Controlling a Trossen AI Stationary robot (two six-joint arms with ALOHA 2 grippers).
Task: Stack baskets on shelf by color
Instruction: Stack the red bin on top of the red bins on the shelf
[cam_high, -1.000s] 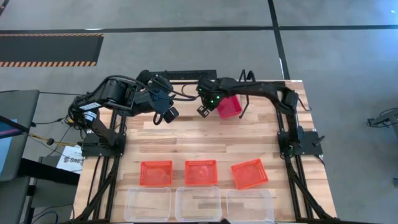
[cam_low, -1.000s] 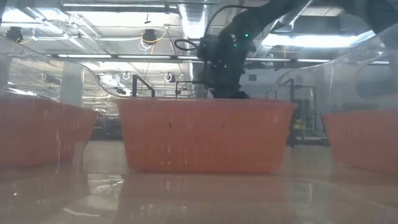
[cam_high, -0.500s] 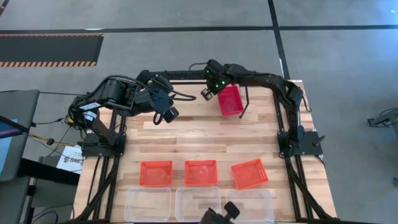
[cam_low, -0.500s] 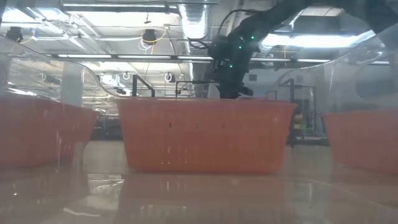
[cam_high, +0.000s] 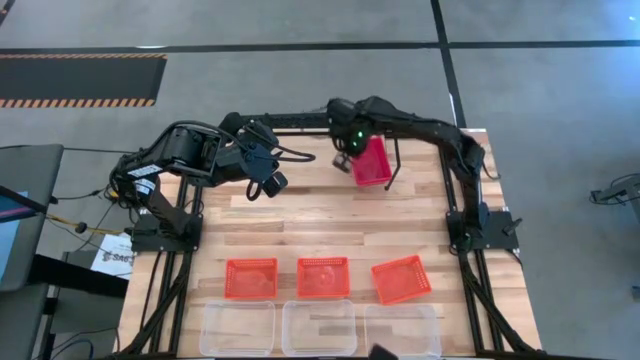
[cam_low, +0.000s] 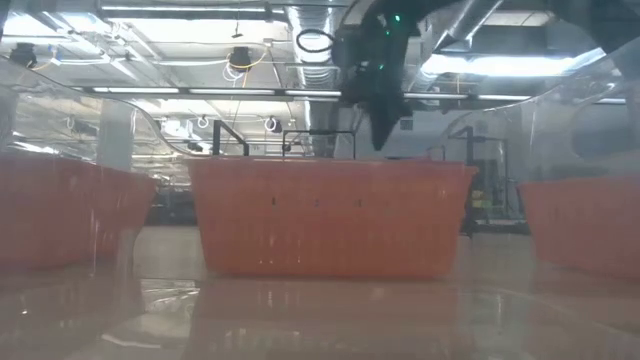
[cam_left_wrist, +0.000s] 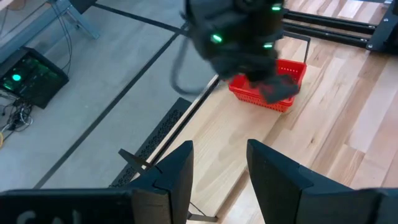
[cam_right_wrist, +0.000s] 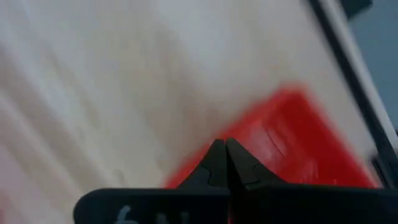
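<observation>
One red basket (cam_high: 372, 162) stands on the table near the far edge, by the thin legs of the black wire shelf (cam_high: 396, 150). It also shows in the left wrist view (cam_left_wrist: 268, 93). My right gripper (cam_high: 346, 150) is shut and hangs over the basket's left rim, pointing down; it shows high in the low view (cam_low: 383, 135). Its shut tips show in the right wrist view (cam_right_wrist: 225, 147). My left gripper (cam_high: 270, 185) is open and empty, left of the basket (cam_left_wrist: 219, 163). Three orange baskets (cam_high: 323, 277) and three clear ones (cam_high: 318, 326) stand in rows near the front edge. My right gripper is shut, with nothing between its fingers. It is right by the red basket's left rim (cam_left_wrist: 249, 87), but I cannot tell whether it touches the rim.
A thick black tube frame (cam_high: 300, 120) runs along the far edge behind the arms. Bare wood lies between the arms and the orange row. The arm bases stand at the table's left (cam_high: 160, 230) and right (cam_high: 480, 228) edges.
My right gripper has gone toward the far edge and then up, away from the table. The red basket has slid a little toward the far edge and turned from slanted to nearly square with the table. My left arm has kept still.
</observation>
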